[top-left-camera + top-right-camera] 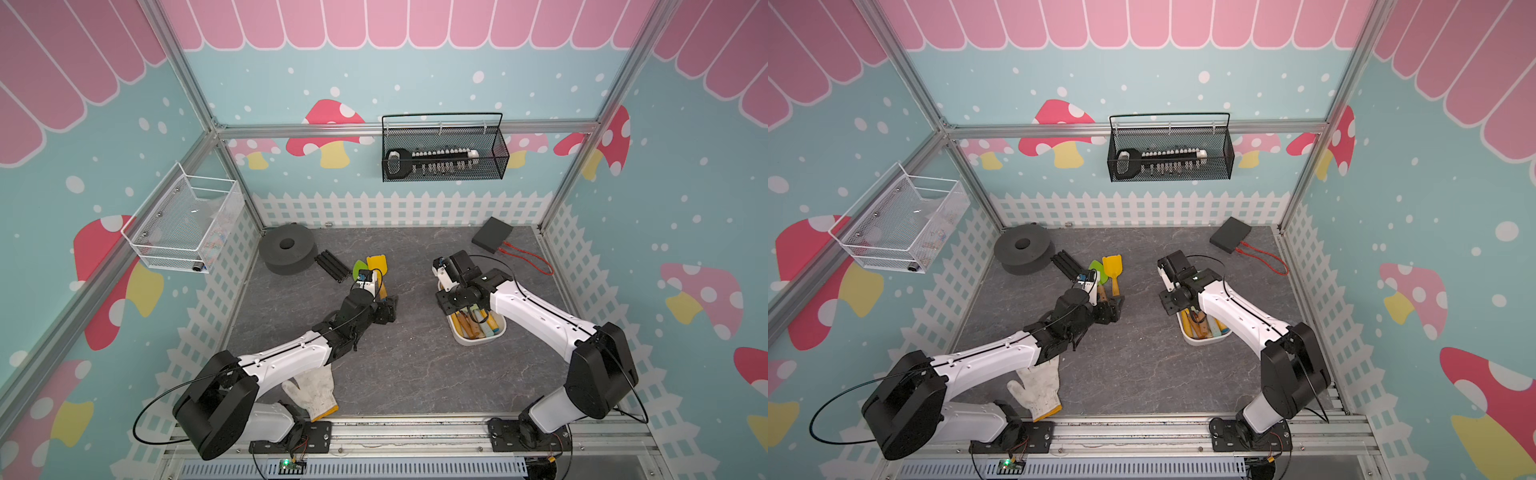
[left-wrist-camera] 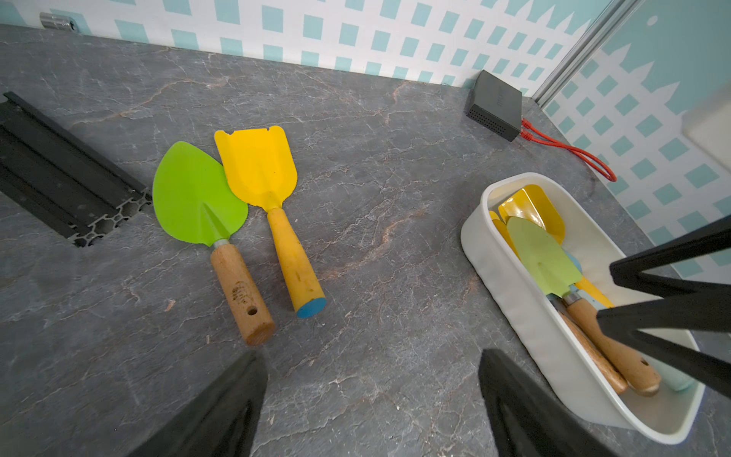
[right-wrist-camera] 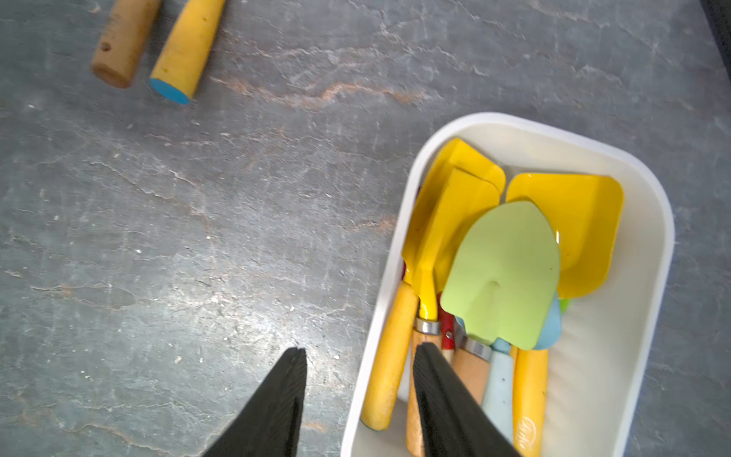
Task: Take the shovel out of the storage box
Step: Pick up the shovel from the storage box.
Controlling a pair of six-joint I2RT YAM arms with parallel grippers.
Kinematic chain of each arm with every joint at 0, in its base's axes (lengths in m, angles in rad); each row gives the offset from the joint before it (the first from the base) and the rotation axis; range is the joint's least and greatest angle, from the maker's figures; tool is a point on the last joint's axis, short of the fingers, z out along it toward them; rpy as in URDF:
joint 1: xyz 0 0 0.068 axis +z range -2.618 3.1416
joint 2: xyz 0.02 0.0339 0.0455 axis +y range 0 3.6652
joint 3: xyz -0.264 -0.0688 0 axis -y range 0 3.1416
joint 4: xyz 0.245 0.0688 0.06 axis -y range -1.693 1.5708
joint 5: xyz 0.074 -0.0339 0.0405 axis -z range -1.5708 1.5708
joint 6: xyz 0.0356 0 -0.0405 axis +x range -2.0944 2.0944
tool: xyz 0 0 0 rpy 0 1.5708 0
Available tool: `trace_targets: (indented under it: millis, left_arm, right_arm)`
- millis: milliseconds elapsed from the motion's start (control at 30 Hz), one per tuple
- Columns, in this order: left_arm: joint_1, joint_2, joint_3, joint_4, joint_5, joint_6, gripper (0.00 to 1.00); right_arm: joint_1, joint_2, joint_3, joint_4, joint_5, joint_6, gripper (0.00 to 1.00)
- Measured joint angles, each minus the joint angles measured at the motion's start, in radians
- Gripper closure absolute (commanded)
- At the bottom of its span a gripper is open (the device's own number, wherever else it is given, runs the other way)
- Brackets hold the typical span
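While my right gripper (image 3: 359, 348) hangs half-open above the rim of the box (image 3: 585, 376) with shovels (image 3: 506, 273), my left gripper (image 2: 370, 354) stands wide, empty.

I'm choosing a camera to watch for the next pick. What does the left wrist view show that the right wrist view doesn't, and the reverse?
Only left wrist: the blades of the green shovel and yellow shovel lying on the table, a black rail, a black box, and the open left gripper.
Only right wrist: a red shaft among the handles, and the right gripper open, with one finger outside the tub wall and the other over the handles.
Both: the tub, the pale green shovel on top, the right gripper, and the table shovels' handle ends.
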Motion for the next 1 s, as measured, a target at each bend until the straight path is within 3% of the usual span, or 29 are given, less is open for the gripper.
trace_targets:
  millis: [400, 567, 1000]
  left_arm:
    - [-0.002, 0.000, 0.007, -0.043, -0.011, 0.006, 0.12]
    - [-0.002, -0.006, 0.007, -0.055, -0.011, 0.006, 0.12]
    - [-0.002, -0.018, 0.007, -0.064, -0.010, 0.010, 0.12]
  right_arm:
    - [-0.090, -0.006, -0.049, -0.125, 0.056, 0.043, 0.46]
    - [-0.101, 0.021, -0.055, -0.137, 0.064, 0.055, 0.52]
    - [-0.132, 0.098, -0.078, -0.119, 0.056, 0.066, 0.50]
